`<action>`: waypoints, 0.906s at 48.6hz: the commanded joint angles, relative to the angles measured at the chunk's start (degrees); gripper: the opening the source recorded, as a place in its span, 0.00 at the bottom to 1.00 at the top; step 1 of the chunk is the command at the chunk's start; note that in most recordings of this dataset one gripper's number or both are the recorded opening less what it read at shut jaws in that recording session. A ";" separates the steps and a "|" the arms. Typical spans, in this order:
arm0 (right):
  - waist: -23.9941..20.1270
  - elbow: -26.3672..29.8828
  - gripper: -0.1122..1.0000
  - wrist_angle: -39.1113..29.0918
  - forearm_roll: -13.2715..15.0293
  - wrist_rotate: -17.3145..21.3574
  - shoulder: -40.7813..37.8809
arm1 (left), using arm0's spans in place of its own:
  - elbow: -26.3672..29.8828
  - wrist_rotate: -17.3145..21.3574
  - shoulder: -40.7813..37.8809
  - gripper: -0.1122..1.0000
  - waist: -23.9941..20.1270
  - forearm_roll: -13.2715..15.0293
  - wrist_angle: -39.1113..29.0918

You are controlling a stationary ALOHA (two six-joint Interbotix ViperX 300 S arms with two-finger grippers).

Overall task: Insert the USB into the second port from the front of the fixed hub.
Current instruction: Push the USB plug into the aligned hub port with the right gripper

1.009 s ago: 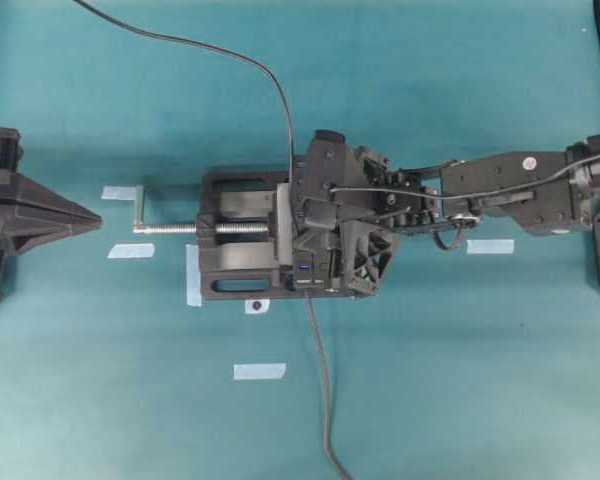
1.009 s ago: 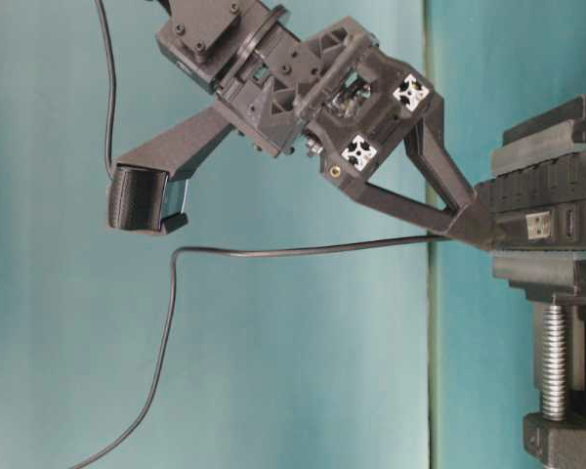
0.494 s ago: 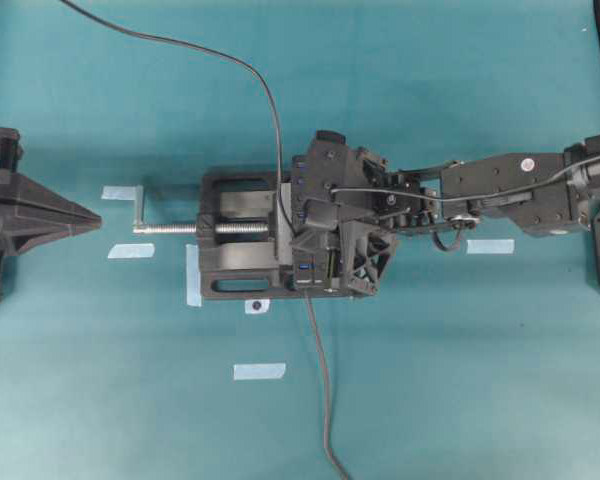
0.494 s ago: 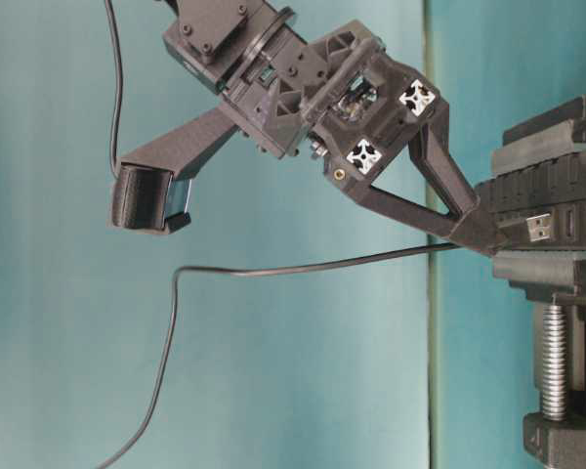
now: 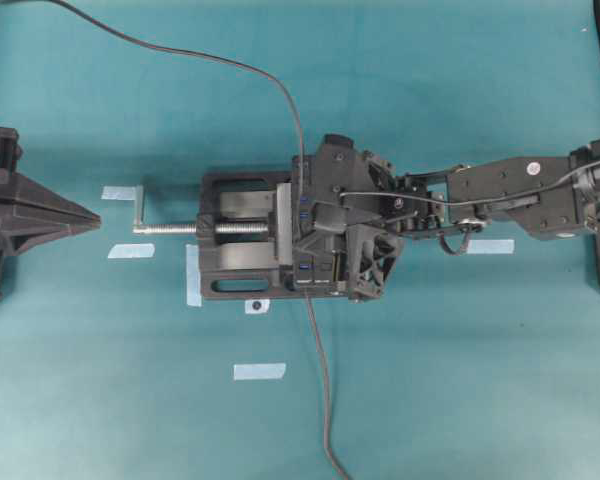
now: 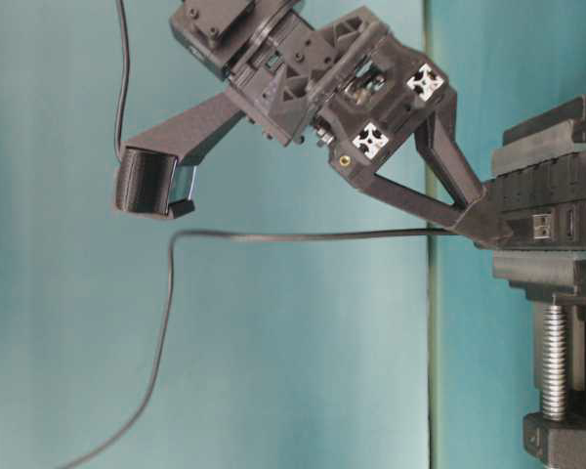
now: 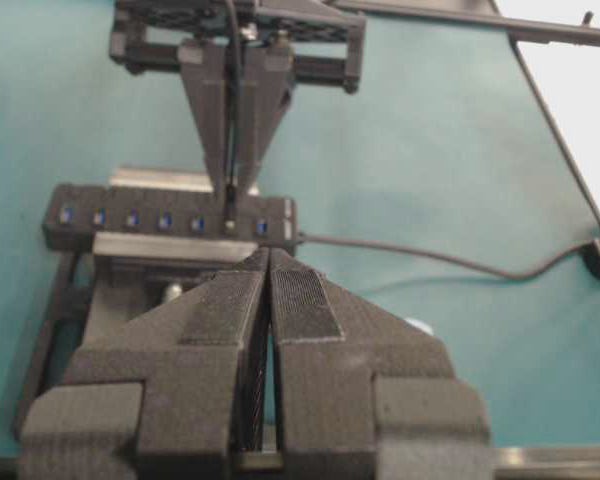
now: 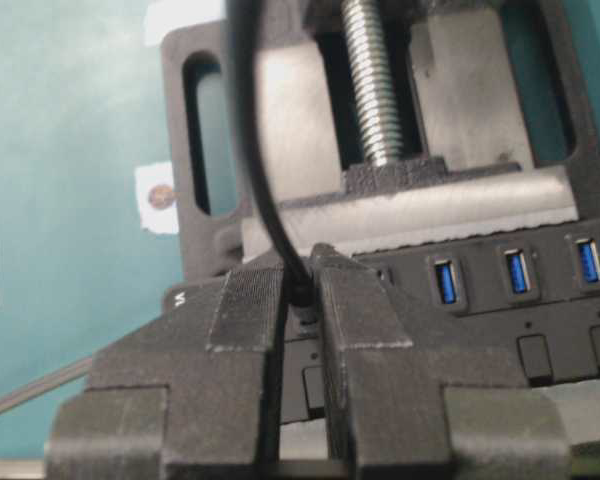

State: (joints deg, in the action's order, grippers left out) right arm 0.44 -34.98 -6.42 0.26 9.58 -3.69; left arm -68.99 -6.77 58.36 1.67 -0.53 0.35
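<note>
Right gripper is pinched tight on the USB — its thin dark cable trails away from between the fingers — with the fingertips right at the fixed hub, near that strip's front end. Clamped in the black bench vise, the hub shows its row of blue sockets, while the left gripper sits well apart with its fingers pressed together, empty.

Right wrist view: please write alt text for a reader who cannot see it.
The right gripper, shut on the USB, presses its tips against the fixed hub beside a row of blue sockets. The plug's dark cable runs up past the black vise and its silver screw, on teal cloth.
</note>
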 commanded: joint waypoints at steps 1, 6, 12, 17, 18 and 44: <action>-0.35 -0.53 0.17 0.88 -0.18 0.70 0.62 | 0.70 -0.09 -0.26 0.10 0.00 -0.09 0.26; -0.35 -0.62 0.17 1.23 -0.18 0.70 0.62 | 0.70 -0.09 -0.18 0.10 -0.09 0.00 0.26; -0.35 -0.44 0.17 1.23 -0.18 0.62 0.53 | 0.62 -0.09 0.09 0.10 -0.09 0.00 0.26; -0.35 -0.35 0.17 1.05 -0.18 0.70 0.44 | 0.53 -0.09 0.09 0.10 0.00 -0.09 0.26; -0.35 -0.35 0.17 1.05 -0.18 0.70 0.35 | 0.62 -0.09 0.09 0.10 -0.09 -0.09 0.26; -1.14 -0.70 0.17 -2.90 -0.79 0.70 -1.58 | 0.53 -0.09 0.09 0.10 0.00 0.00 0.26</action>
State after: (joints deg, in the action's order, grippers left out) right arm 0.18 -35.24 -7.82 -0.35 9.67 -4.66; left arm -69.08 -6.77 58.80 1.67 -0.53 0.35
